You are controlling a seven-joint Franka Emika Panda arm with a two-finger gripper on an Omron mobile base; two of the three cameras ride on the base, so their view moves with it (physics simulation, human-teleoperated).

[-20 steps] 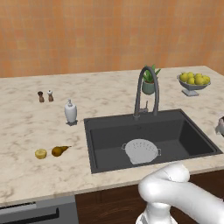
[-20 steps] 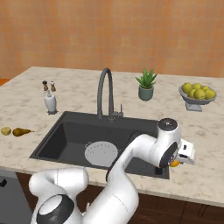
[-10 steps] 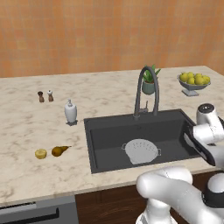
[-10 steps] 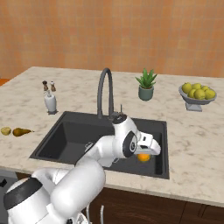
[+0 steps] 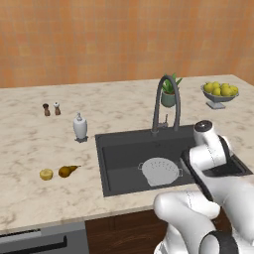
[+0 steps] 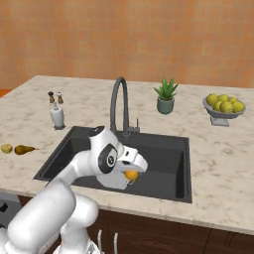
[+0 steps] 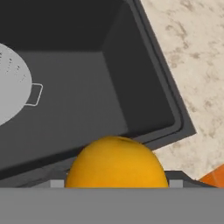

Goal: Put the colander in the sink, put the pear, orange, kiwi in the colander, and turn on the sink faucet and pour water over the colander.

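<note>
The orange (image 6: 131, 174) was held clamped in the gripper (image 6: 132, 173) above the sink (image 6: 163, 158). The colander (image 5: 159, 171) sat in the basin; pear (image 5: 66, 171) and kiwi (image 5: 46, 174) lay close together on the counter (image 5: 34, 149).

My two base cameras sit behind me, one to my left and one to my right, both looking forward and down at the counter. They share the sink (image 5: 119, 149) (image 6: 168, 149), the sink faucet (image 5: 166, 101) (image 6: 119, 104) and the back wall. My hand camera looks down from close above the sink's (image 7: 144, 65) corner, with the colander (image 7: 11, 85) at its left edge.
</note>
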